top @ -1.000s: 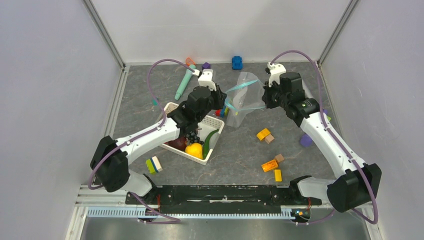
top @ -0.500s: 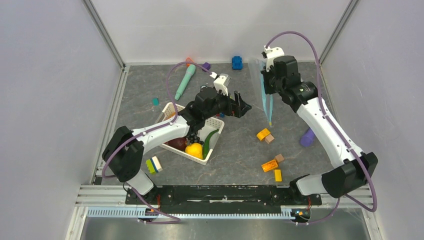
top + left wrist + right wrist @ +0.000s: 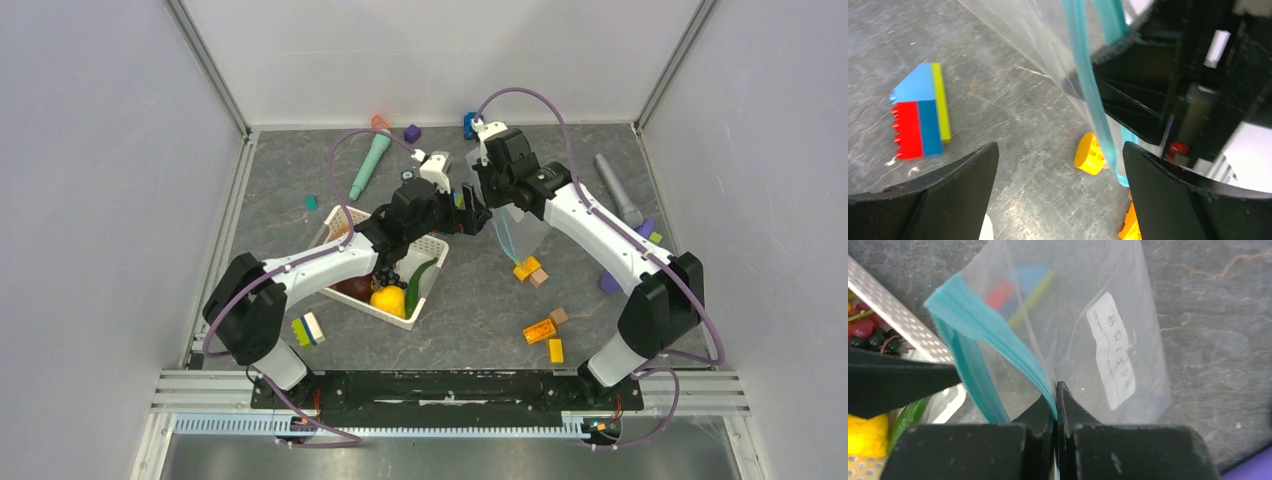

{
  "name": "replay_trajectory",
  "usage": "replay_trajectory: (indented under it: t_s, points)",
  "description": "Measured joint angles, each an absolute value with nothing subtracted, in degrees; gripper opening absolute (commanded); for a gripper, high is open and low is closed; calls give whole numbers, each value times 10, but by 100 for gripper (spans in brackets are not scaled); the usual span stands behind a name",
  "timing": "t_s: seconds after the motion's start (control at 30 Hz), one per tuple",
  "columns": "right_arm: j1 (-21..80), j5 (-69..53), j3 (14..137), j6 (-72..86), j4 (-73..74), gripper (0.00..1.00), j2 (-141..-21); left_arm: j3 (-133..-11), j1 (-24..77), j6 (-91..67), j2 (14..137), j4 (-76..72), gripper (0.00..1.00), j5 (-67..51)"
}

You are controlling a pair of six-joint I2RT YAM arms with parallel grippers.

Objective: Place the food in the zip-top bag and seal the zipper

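Clear, floppy plastic zip-top bag [image 3: 1088,325] with a white label patch: hanging above the middle of the grey marbled table [image 3: 480,300], somewhat toward its far edge. I am seeing none of the food inside it; the coloured block showing through the film is, I judge, lying on the table behind.

Light-blue zipper [image 3: 990,335] strip along the bag's mouth: gaping in a loose loop, with one point pinched.

Right gripper [image 3: 1055,390]: clamping fully closed on that strip and carrying the bag.

Left gripper [image 3: 1060,165]: standing spread wide and gripping nothing, facing the bag, with the strip dangling just beyond its fingers [image 3: 948,180].

Food [image 3: 388,298], namely a yellow fruit, a green pod, dark grapes and a maroon piece: lying in the white mesh basket [image 3: 412,322], left of the table's middle.

Step in hand, as I am reading it: getting the mouth held open; nothing is bagged yet. The next move is calling for the left gripper to close on the free lip opposite the right one's pinch. That lip is thin and slack, so I am planning a slow approach.
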State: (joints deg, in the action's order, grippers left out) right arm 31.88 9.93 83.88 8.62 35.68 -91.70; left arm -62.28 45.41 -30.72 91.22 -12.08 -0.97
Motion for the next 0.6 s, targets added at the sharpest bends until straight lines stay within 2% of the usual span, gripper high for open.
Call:
replay_trajectory:
  t_s: [0.2, 0.53, 0.6]
  points:
    - [322, 61, 822, 130, 346, 0, -919, -619, 454, -318, 912, -93, 100, 46]
    - [310, 24, 821, 221, 330, 0, -919, -609, 453, -334, 917, -100, 100, 58]
    - [303, 12, 816, 237, 326, 0, -919, -606, 453, -336, 920, -105, 95, 60]
